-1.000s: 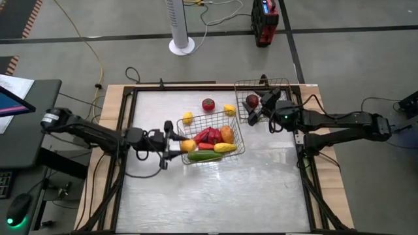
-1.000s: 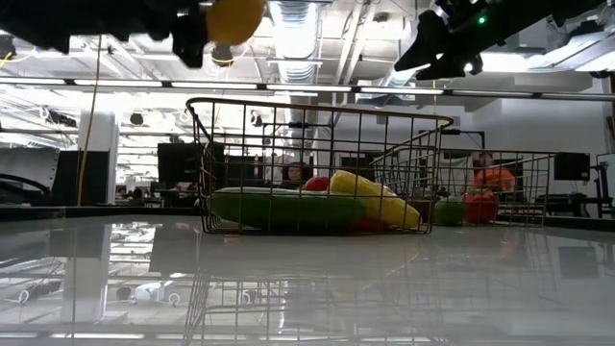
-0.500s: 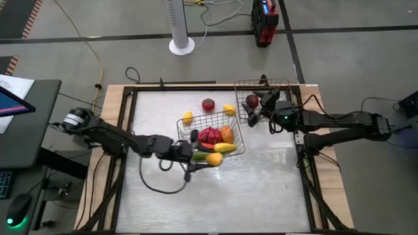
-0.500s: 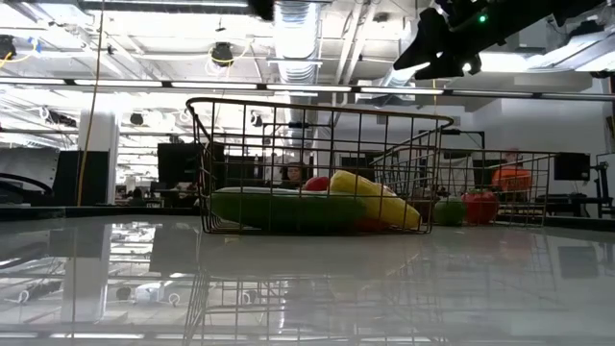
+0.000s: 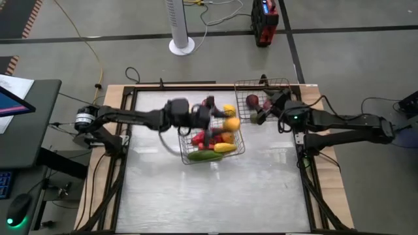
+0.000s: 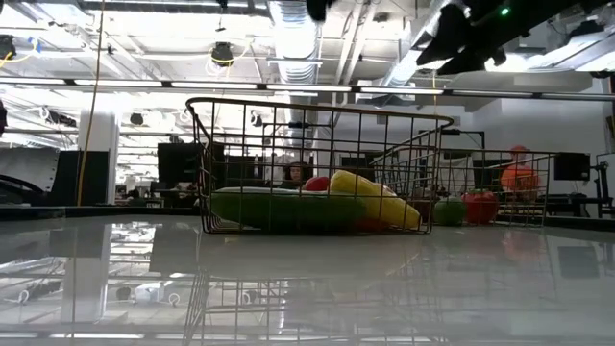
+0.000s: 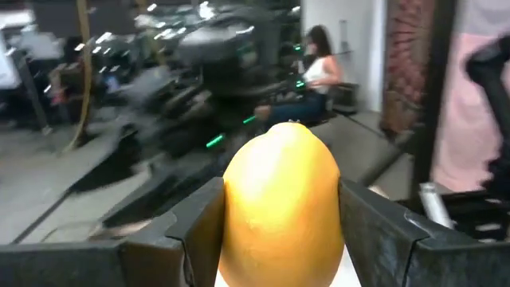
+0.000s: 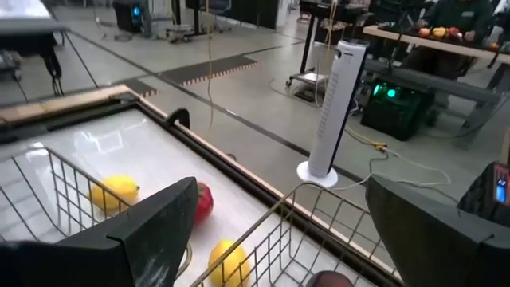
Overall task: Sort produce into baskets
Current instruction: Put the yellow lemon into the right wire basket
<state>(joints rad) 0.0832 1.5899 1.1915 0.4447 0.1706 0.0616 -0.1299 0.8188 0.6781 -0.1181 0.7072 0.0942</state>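
Left pincer: clamped on an orange fruit, now raised over the centre basket; half a second ago it sat lower, over the middle of that basket's near edge. In the left wrist view the fruit stands with its long axis upright between both fingers.

Right pincer: fingers spread, holding nothing, hovering over the far-right basket; position nearly unchanged.

Centre basket contents: green cucumber and yellow corn, both lying roughly left-to-right along the near wall; red peppers behind.

Far-right basket: dark-red round piece.

Table: a lemon beyond the centre basket.
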